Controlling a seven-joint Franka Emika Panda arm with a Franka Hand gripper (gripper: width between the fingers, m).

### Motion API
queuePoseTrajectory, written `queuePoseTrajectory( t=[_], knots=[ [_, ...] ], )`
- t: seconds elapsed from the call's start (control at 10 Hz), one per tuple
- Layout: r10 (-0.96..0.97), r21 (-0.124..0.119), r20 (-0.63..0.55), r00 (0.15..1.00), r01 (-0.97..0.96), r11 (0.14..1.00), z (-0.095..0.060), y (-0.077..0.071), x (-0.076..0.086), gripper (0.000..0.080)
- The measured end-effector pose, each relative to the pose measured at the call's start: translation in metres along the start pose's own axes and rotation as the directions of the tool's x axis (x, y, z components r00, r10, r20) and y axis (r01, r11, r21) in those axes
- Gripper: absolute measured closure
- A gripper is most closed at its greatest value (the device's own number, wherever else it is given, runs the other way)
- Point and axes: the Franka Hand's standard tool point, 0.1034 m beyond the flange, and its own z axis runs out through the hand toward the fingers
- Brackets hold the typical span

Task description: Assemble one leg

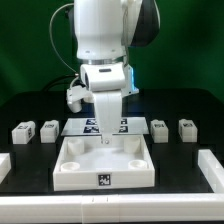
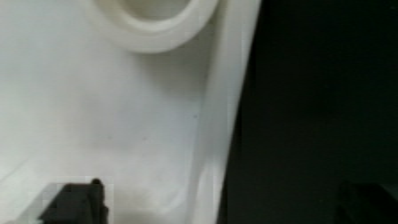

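Gripper (image 1: 105,138) is hanging low over white panel (image 1: 75,168), jaws standing wide apart, gripping nothing; legs (image 1: 48,128) are sitting at its three and nine o'clock.

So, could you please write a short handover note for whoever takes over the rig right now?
Gripper: open and empty, down at the large white panel, near one corner hole; whether it touches the panel cannot be told.
Legs: all four lie loose on the table, two on the exterior view's left, two on its right.
Done: no leg is picked up or fitted.
Left: grasp one leg and fit it to the panel.
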Motion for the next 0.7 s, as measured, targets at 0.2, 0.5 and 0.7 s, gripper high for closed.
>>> queuePoseTrajectory(
  t=[0.2,0.5,0.7],
  knots=[
    [0.061,0.006,-0.001,0.998,-0.061,0.998,0.0016,0.0027,0.0030,0.0176],
    [0.066,0.008,-0.001,0.998,-0.066,0.998,0.0025,0.0010,0.0012,0.0533],
    [0.067,0.005,0.000,0.998,-0.067,0.998,0.0021,0.0016,0.0008,0.0668]
  ],
)
